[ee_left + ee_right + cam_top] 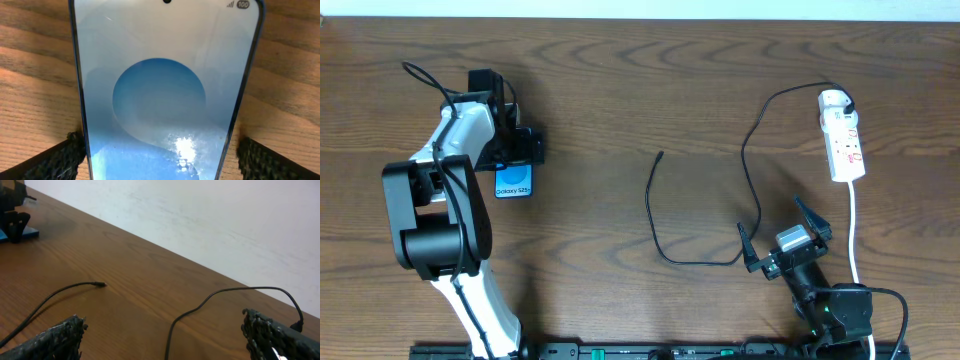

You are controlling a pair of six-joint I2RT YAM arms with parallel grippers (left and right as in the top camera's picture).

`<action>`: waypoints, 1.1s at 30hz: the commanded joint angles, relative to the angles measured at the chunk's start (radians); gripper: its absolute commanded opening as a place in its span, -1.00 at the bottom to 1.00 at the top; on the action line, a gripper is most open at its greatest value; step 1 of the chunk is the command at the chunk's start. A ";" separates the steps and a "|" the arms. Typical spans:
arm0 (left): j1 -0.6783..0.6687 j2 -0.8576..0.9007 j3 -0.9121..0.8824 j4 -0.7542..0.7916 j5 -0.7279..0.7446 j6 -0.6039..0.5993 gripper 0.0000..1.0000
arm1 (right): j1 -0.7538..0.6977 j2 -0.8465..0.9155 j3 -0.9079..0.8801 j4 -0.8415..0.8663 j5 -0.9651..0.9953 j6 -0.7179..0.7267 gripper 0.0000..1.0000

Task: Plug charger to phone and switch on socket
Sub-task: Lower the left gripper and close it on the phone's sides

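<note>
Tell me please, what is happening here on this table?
Two robot arms are working on charging a phone. The left gripper has its fingers on either side of the phone, which lies flat on the table; whether they press it is not clear. The right gripper is open near the black charger cable and holds nothing. The cable's plug tip lies loose, far from the phone. Its other end goes to the white power strip.

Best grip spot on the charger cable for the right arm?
Just behind the plug tip, on the straight stretch of the charger. Come from above with the right gripper open, jaws straddling the cable: it lies flat on the table, with the tip free of everything.
</note>
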 commanded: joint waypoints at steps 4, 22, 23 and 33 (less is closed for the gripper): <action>-0.012 0.019 -0.034 0.002 0.002 -0.002 0.75 | -0.007 -0.006 -0.002 -0.004 -0.006 0.011 0.99; -0.043 0.019 -0.054 0.002 0.077 -0.070 0.50 | -0.007 -0.006 -0.002 -0.004 -0.006 0.011 0.98; -0.043 0.019 -0.054 0.002 0.081 -0.070 0.50 | -0.007 -0.006 -0.002 -0.004 -0.006 0.011 0.98; -0.043 0.019 -0.054 0.009 0.081 -0.086 0.49 | -0.007 -0.006 -0.002 -0.004 -0.006 0.011 0.98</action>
